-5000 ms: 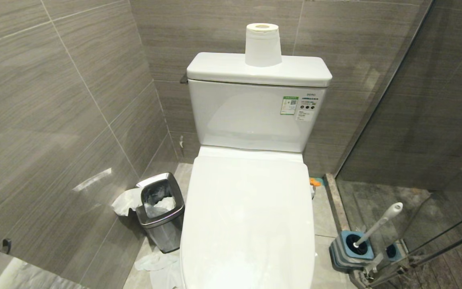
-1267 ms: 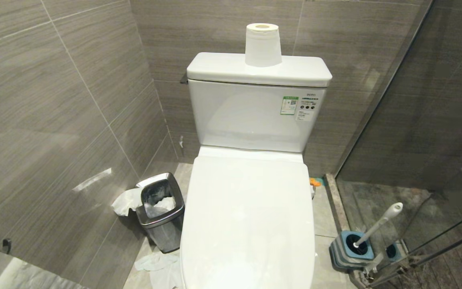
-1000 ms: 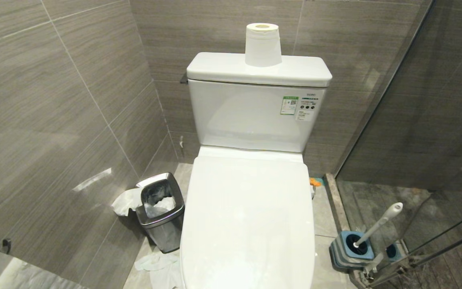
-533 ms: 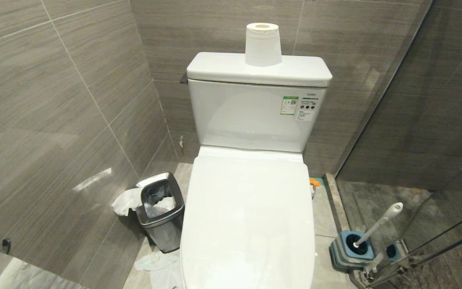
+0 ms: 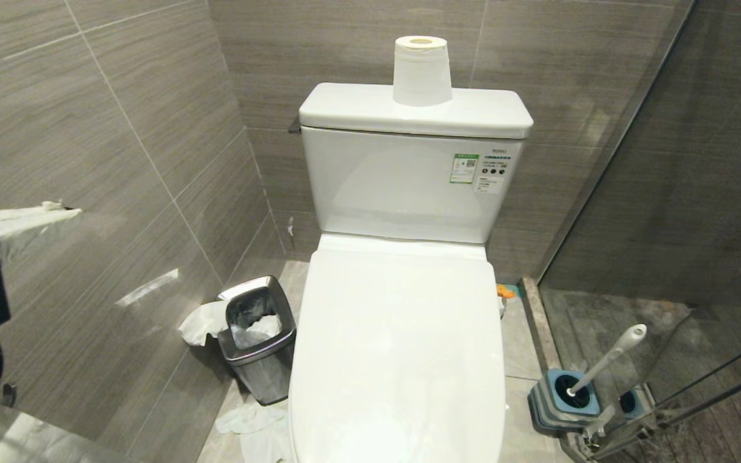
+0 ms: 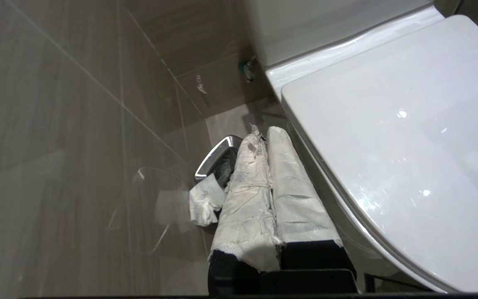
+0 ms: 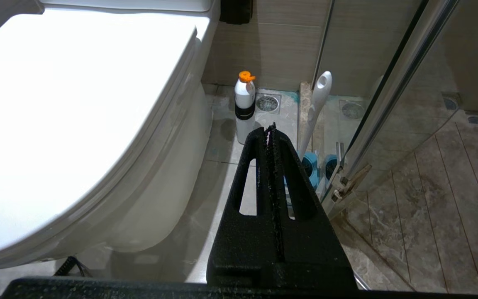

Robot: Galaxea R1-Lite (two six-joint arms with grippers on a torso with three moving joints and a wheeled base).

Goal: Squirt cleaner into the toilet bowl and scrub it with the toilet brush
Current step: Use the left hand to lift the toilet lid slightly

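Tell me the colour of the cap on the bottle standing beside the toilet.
Orange, on the white bottle; clearest in the right wrist view.

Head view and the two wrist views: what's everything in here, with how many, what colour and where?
toilet: one, white, lid down, against the back wall
paper roll: one, white, upright on the tank
bin: one, steel, on the floor left of the toilet, tissue inside
tissues: a few, white, on the floor by the bin
brush: one, white handle leaning in a blue-grey holder, floor right of the toilet
bottle: one, white with orange cap, standing on the floor right of the toilet
glass partition: one, clear, right side
left gripper: white-wrapped fingers, shut, raised at the left
right gripper: black, shut, low at the right
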